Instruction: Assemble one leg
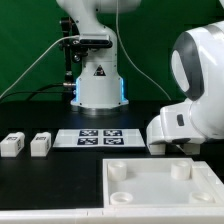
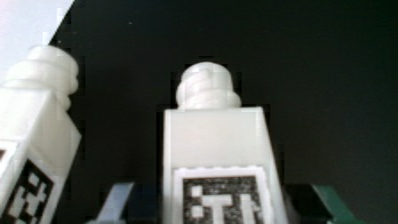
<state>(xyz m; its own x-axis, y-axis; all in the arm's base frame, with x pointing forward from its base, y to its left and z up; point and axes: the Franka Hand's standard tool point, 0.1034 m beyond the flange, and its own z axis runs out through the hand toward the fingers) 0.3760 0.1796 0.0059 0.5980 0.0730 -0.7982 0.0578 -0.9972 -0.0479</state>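
Observation:
In the wrist view a leg (image 2: 217, 140), a small white block with a ribbed peg on its far end and a black-and-white tag (image 2: 222, 196), lies on the black table between my jaws. My gripper (image 2: 217, 208) is closed on the leg. A second leg (image 2: 39, 110) lies beside it. In the exterior view my gripper and these two legs are partly hidden behind the arm's white body (image 1: 190, 95). Two more legs (image 1: 12, 144) (image 1: 40, 144) lie at that view's left.
The large white panel (image 1: 160, 195) with round corner sockets lies at the front. The marker board (image 1: 100, 138) lies flat mid-table. The robot base (image 1: 97, 85) stands at the back, with cables trailing to the exterior view's left.

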